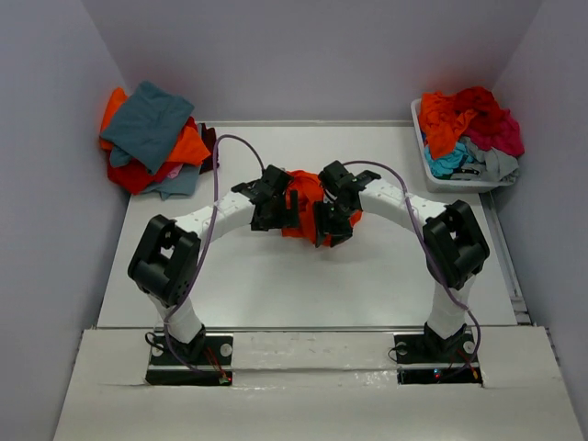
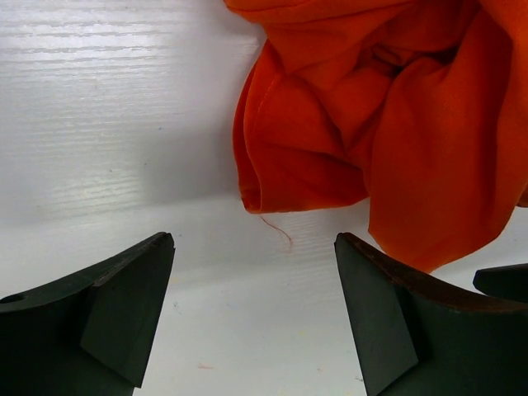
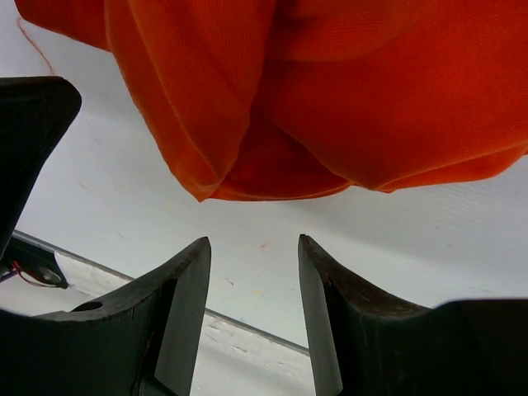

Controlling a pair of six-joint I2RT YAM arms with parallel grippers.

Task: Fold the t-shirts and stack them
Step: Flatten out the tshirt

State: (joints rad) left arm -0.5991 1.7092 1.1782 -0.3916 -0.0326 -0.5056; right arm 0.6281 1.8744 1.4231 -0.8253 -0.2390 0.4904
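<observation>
White table [image 1: 276,276] under crumpled orange t-shirt [image 1: 303,188], half hidden between left gripper [image 2: 254,241] and right gripper [image 3: 254,242], both spread, empty.

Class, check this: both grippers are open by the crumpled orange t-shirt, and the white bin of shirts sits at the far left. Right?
No: the white bin sits at the far right, as the top external view shows. The left gripper and right gripper are open by the orange t-shirt.

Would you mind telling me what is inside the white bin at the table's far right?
The white bin holds a heap of crumpled t-shirts: orange, red, magenta, turquoise and grey. Anything beneath them, and the bin's floor, is covered.
</observation>
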